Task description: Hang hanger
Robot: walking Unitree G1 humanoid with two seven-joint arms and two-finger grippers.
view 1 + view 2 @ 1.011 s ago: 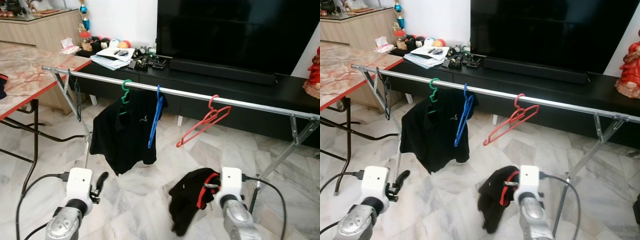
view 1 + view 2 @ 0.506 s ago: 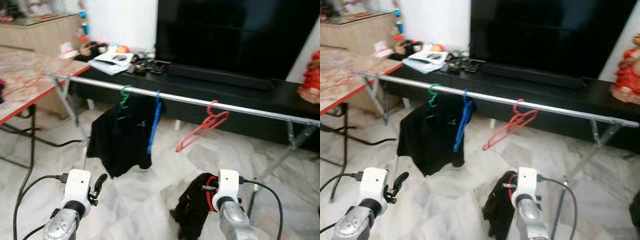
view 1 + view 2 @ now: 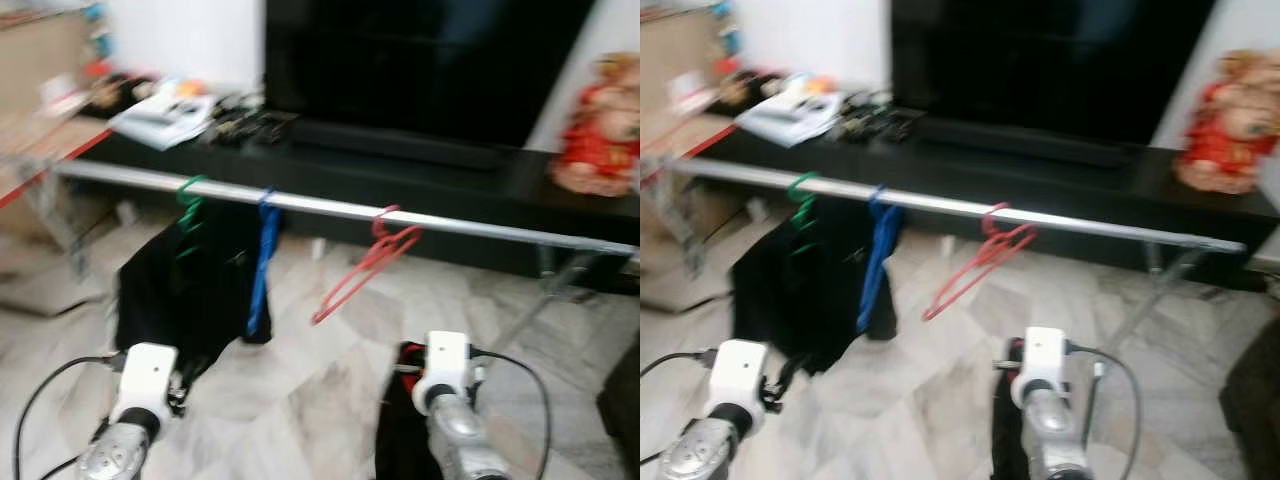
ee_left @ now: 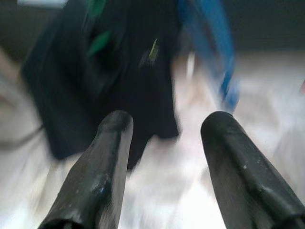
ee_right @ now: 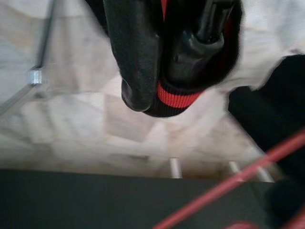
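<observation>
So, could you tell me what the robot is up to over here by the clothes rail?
The robot faces a metal rail before the TV stand. Its right gripper is shut on a black garment with red trim, held low, below the rail. The left gripper is open and empty. On the rail hang a green hanger carrying a black shirt, a bare blue hanger and a bare red hanger.

Silver arms end in white wrist blocks trailing black cables, each gripper black-fingered.
</observation>
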